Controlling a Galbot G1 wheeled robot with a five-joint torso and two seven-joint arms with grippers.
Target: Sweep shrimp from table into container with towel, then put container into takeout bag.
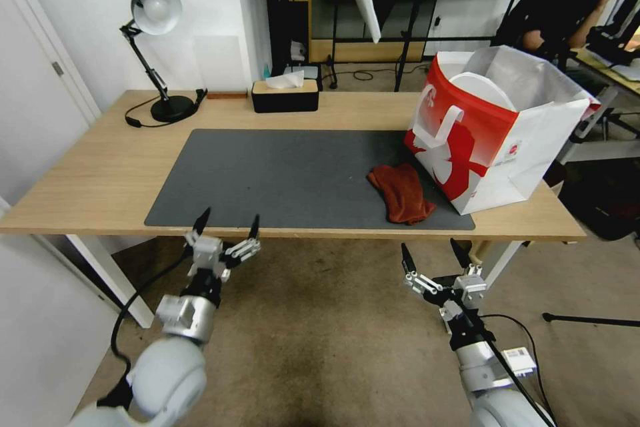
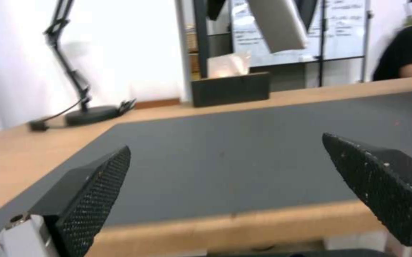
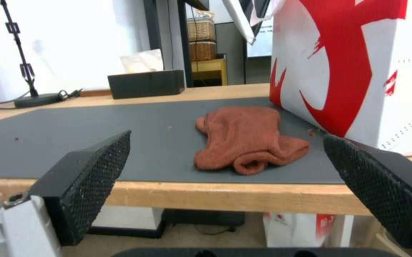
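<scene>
The rust-red towel lies crumpled on the grey mat of the table, just left of the takeout bag. Inside the standing red and white bag a white container shows, tilted. Shrimp are out of view. My left gripper hangs open off the table's front edge, near the mat's left corner. My right gripper is open too, below the front edge, in front of the towel.
A black desk lamp stands at the back left and a black tissue box at the back middle. Racks and a seated person are behind the table. Carpeted floor lies below the grippers.
</scene>
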